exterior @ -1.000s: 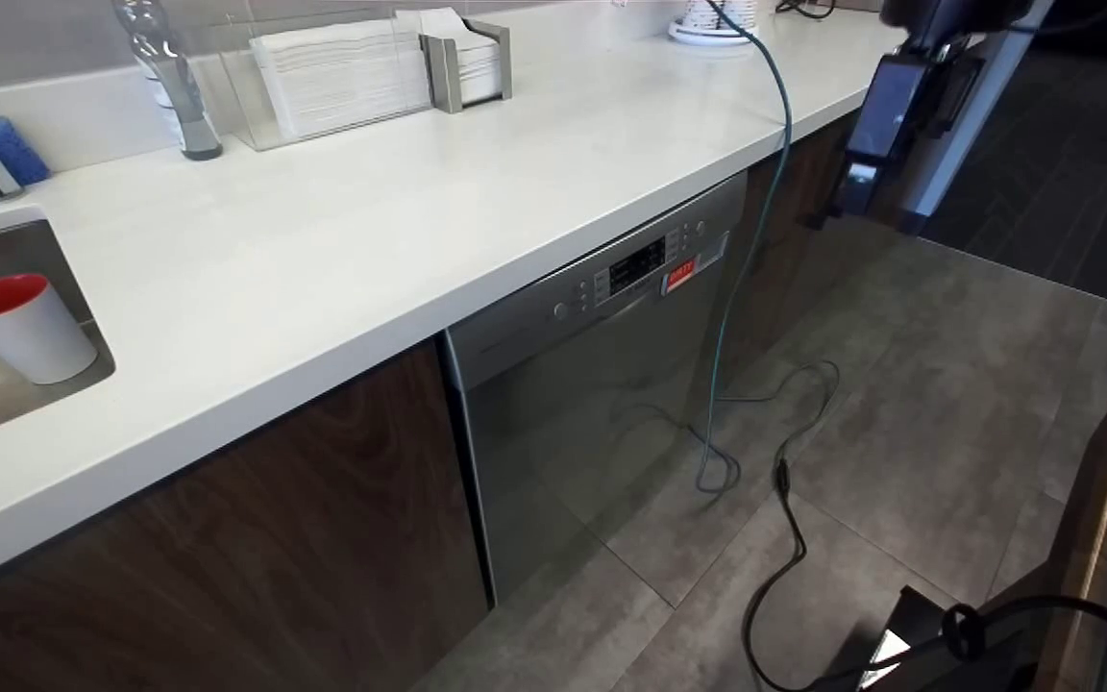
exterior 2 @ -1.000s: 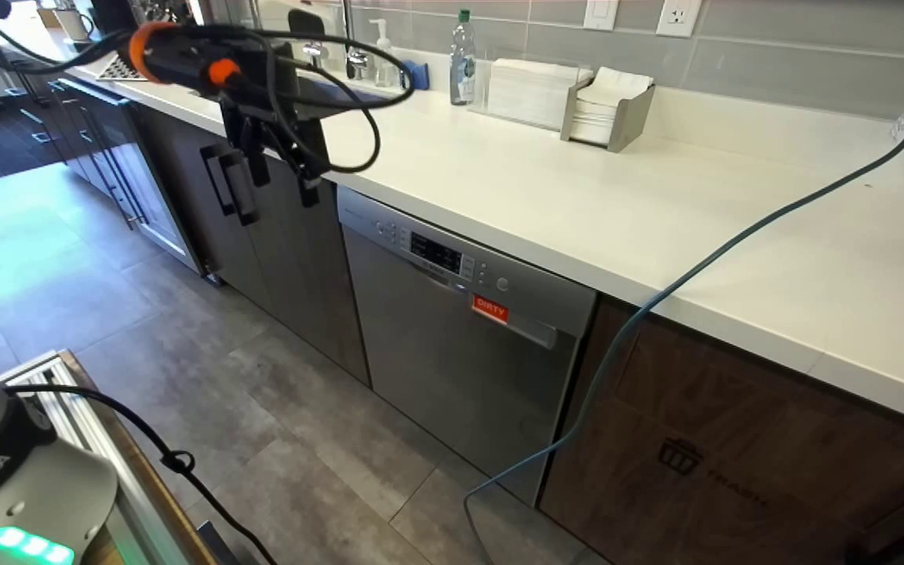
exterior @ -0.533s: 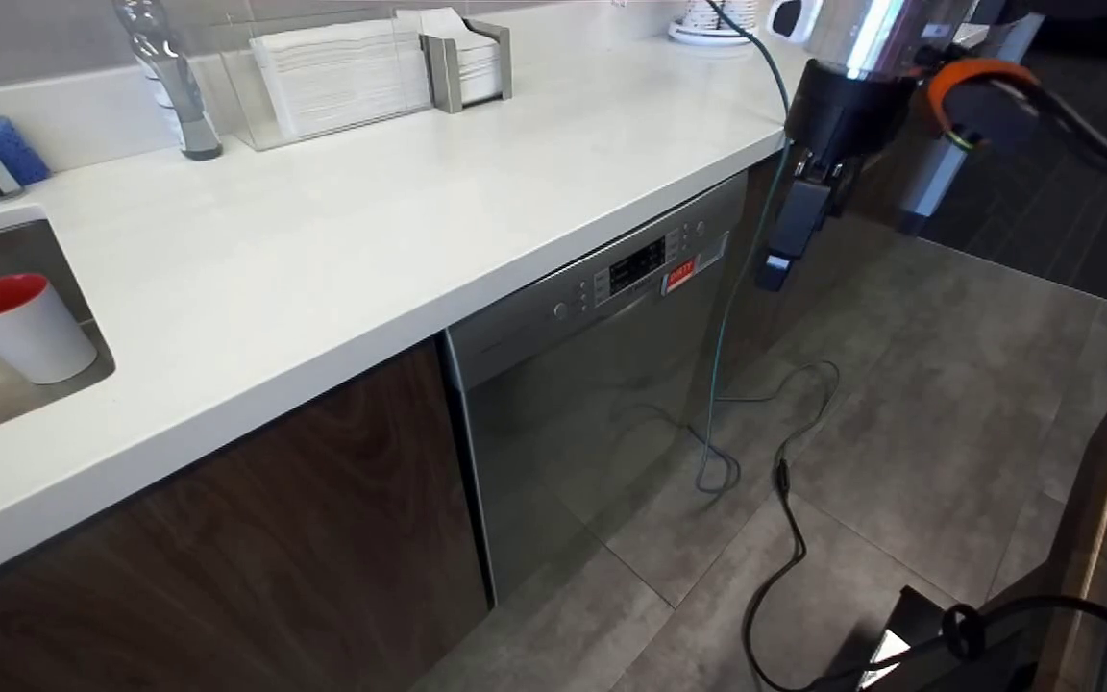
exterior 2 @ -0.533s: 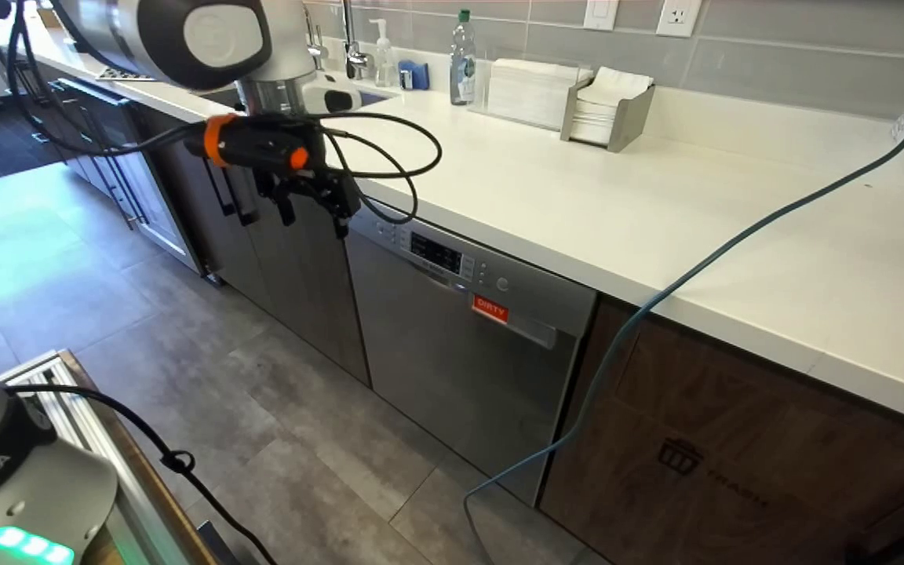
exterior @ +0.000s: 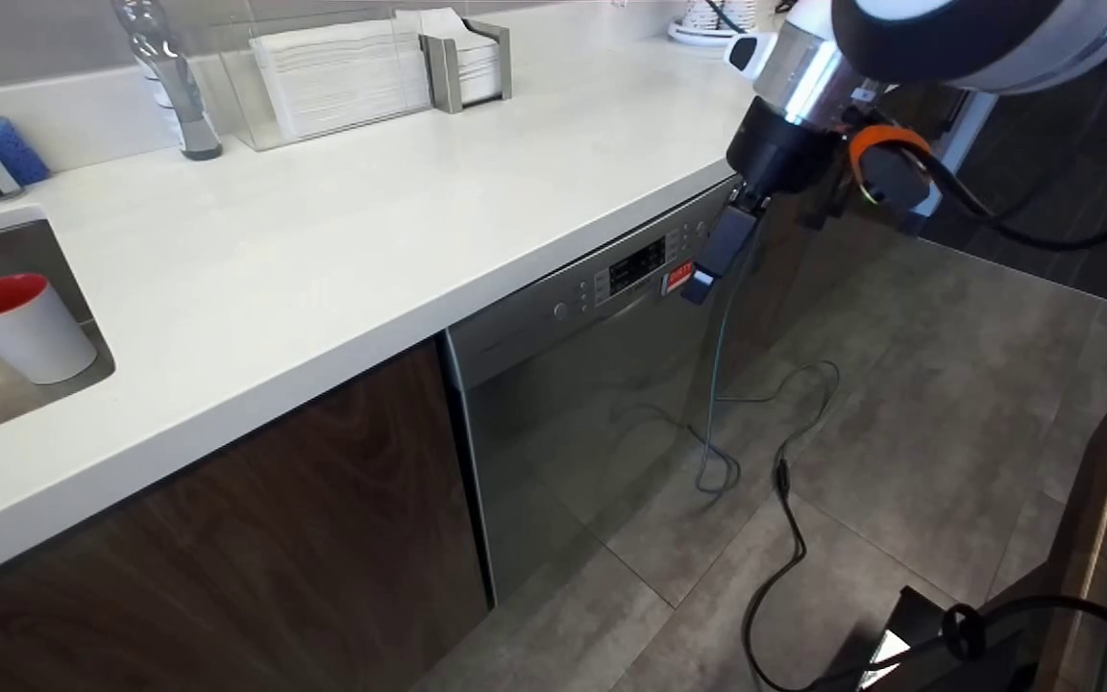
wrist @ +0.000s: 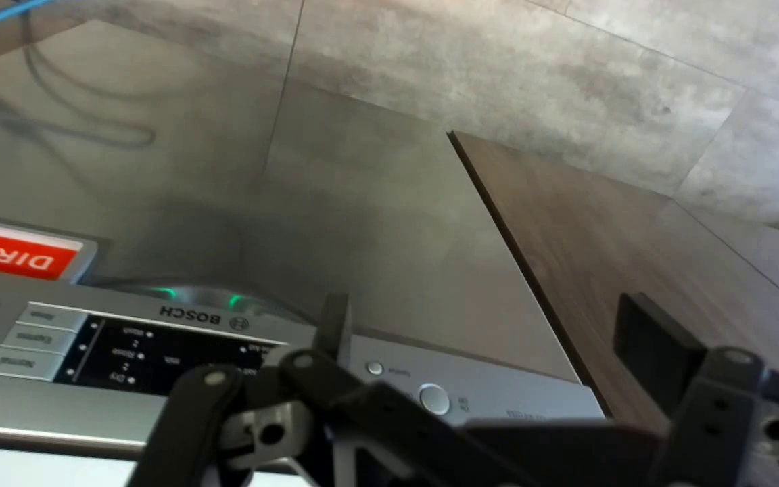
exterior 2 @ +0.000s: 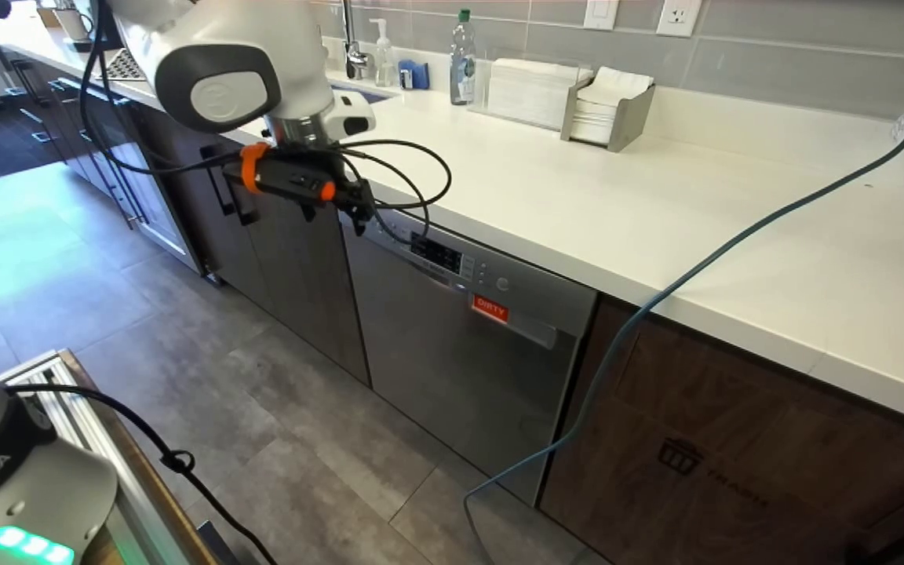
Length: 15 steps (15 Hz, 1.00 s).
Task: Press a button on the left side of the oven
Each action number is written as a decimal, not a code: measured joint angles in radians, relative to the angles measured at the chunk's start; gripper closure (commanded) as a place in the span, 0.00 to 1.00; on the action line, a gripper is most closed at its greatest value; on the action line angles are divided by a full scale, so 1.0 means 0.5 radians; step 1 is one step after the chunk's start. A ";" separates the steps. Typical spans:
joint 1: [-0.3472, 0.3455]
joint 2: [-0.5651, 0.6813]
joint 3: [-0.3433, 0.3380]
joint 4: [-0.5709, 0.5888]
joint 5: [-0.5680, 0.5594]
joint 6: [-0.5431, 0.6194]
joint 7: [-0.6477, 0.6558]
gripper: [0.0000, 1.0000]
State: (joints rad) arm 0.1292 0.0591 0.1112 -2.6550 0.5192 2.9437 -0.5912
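While a base (exterior 2: 36,486) marked EMIKA stands near left with green lights (exterior 2: 34,544) glowing, a black cable (exterior 2: 170,456) runs off beside it toward the near edge. To the near right, a blue cord (exterior 2: 647,306) slants down past the counter (exterior 2: 546,188) to the floor (exterior 2: 326,471). Farther in, the arm (exterior 2: 287,63) reaches over from the left, and its gripper (wrist: 496,335) hangs in front of the upper left corner of the dishwasher (exterior 2: 460,345), apart from it. The fingers (wrist: 656,352) are spread wide and released; in the wrist view one overlaps the panel (wrist: 112,409) by the edge of the dark display (wrist: 173,348), the other overlaps a brown door (wrist: 585,237) beside the dishwasher. The dishwasher (its panel words are Wash, Rinse and Dry) sits under the white counter, between that door and a TRASH door (exterior 2: 734,424) on the right. A round button (wrist: 435,399) is on the left side of its panel, and a red DIRTY sign (exterior 2: 490,308) is right of the display. On the far part of the counter stand napkins (exterior 2: 534,94) in a clear holder (exterior: 244,106), with more in a grey holder (exterior 2: 631,122) to their right and a green-capped bottle (exterior 2: 463,67) to their left. Farther left, a white cup (exterior: 39,336) with a red inside sits in the sink (exterior: 6,255).
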 measured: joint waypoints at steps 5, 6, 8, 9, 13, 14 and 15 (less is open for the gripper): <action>-0.079 0.099 0.184 0.183 0.758 -0.024 -0.601 0.00; -0.095 0.126 0.193 0.205 0.843 -0.042 -0.703 0.00; -0.112 0.166 0.195 0.233 0.886 -0.055 -0.769 0.00; -0.116 0.177 0.196 0.241 0.889 -0.057 -0.777 0.00; -0.116 0.183 0.197 0.246 0.918 -0.052 -0.806 0.00; -0.116 0.190 0.197 0.248 0.943 -0.049 -0.825 0.00; -0.116 0.201 0.199 0.253 0.978 -0.040 -0.847 0.00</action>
State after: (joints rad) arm 0.0711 0.1598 0.2108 -2.5284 1.0080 2.9236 -1.0149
